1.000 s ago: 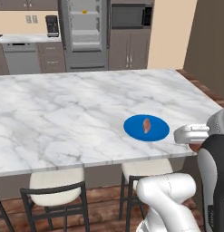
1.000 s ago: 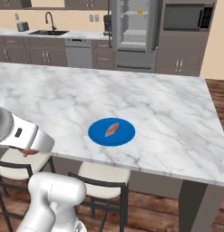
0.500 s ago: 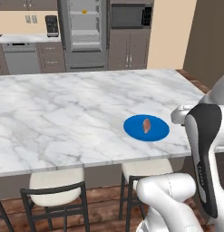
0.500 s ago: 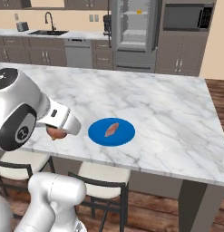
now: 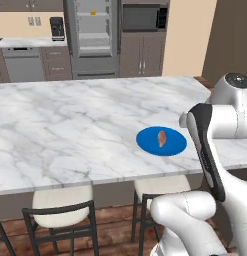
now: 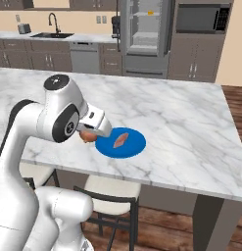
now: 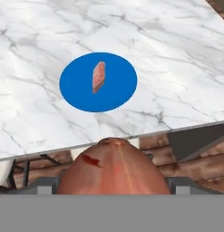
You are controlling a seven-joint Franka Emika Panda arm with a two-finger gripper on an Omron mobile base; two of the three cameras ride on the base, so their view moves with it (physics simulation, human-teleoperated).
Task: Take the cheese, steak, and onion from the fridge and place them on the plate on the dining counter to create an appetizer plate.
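The white arm rises from beside the stools, bends sharply at its elbow and reaches in over the near edge of the marble desk, its wrist turned toward the plate. The hand sits low, just outside the plate's near-left rim in the right base view, and is clamped on the onion, a reddish-brown ball that bulges between the spread jaws at the bottom of the hand view. From there the hand looks forward and down across the desk edge at the blue plate, which lies ahead of the onion and a little apart from it. The steak lies on the plate, a pinkish slab near its middle, clear of the rim. Far behind the desk the fridge stands with its door open, pale shelves showing, and a small yellow-orange thing on an upper shelf, too small to tell.
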